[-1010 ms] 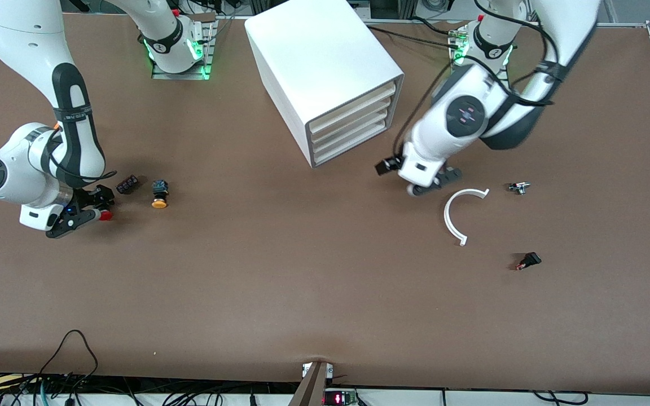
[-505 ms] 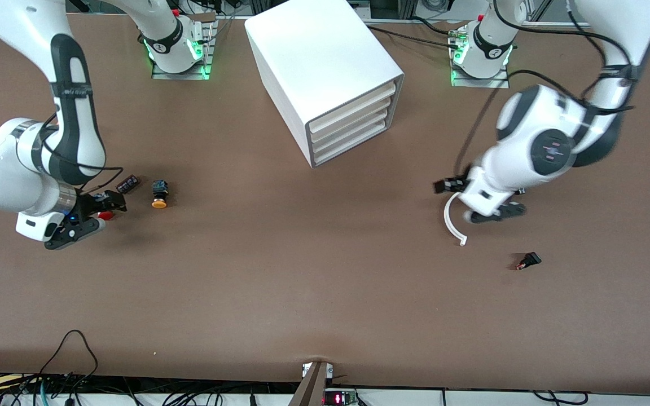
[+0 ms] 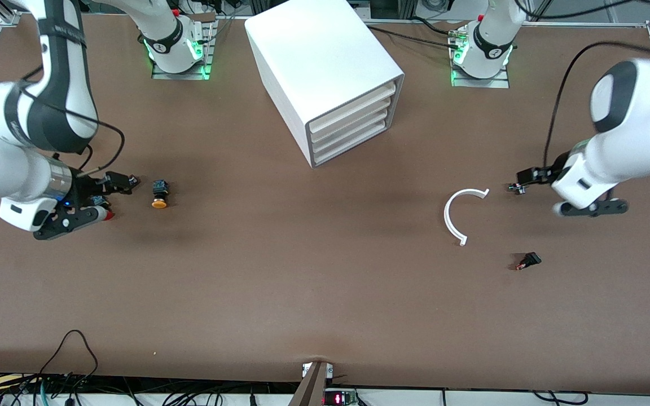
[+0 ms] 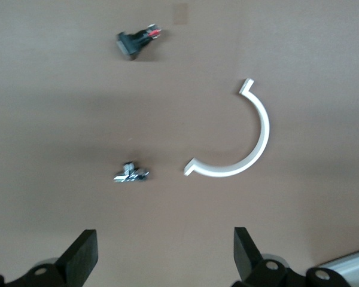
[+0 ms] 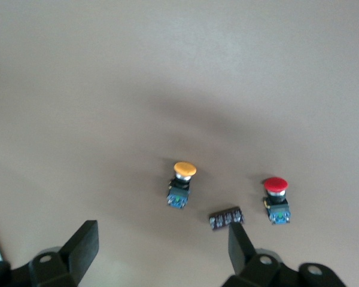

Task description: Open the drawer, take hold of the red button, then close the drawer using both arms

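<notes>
Four drawers (image 3: 353, 125) sit closed in the white cabinet (image 3: 319, 62) on the tabletop (image 3: 302, 282). The right hand (image 5: 161, 254) hangs over the right arm's end, fingers spread wide and empty. The red button (image 5: 276, 200) lies on the tabletop below it, just beside a small dark block (image 5: 226, 218), with the orange-capped button (image 3: 159, 194) near. The left hand (image 4: 164, 260) hangs over the left arm's end, wide open and empty, above a small metal part (image 4: 131, 174), a white curved piece (image 3: 479, 193) and a black switch (image 3: 529, 260).
</notes>
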Robot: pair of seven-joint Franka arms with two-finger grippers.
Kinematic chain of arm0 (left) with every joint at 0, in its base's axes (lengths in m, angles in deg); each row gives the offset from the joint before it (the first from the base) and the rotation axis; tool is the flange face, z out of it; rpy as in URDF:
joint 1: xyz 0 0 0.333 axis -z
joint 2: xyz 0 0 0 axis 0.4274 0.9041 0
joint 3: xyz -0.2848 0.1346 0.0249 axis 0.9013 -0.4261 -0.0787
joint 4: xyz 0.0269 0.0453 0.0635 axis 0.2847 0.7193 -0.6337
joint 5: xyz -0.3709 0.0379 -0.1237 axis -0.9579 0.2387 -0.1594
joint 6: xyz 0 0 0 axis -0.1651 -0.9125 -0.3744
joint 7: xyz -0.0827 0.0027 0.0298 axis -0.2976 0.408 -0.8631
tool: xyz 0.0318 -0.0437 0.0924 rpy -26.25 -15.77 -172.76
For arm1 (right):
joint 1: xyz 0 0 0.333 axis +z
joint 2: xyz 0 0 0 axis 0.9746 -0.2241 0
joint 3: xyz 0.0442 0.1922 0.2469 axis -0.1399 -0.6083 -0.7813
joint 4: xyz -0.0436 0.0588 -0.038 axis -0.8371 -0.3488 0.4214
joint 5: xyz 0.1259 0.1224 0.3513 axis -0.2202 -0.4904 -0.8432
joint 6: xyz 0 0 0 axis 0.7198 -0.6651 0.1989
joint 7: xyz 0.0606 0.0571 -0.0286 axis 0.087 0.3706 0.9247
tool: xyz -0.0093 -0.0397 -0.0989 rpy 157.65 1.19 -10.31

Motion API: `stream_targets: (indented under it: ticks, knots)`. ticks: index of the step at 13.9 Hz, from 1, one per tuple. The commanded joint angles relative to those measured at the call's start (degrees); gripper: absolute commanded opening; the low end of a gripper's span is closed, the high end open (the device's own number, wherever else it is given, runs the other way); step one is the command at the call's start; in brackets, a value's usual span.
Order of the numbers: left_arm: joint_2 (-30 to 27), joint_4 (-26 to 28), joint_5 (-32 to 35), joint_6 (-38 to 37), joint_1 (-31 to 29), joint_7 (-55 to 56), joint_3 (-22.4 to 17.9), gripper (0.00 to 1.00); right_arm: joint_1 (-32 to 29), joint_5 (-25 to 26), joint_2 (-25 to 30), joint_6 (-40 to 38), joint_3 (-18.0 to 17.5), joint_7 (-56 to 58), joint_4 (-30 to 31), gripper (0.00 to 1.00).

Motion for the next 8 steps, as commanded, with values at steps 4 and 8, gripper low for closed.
stream_targets:
  ticks: [4,8]
  knots:
    - [-9.96,2.22,-0.66,-8.3,1.24,-6.38,-7.51,1.0,-1.67,5.08,9.54,-4.93,-4.66,-0.77,-0.81,0.99]
    - [-13.14,1.96,-0.48,-9.46,1.06,-5.94,-7.6,1.0,-16.8,8.86,17.09,-7.4,-20.32,-0.16,1.9,0.99]
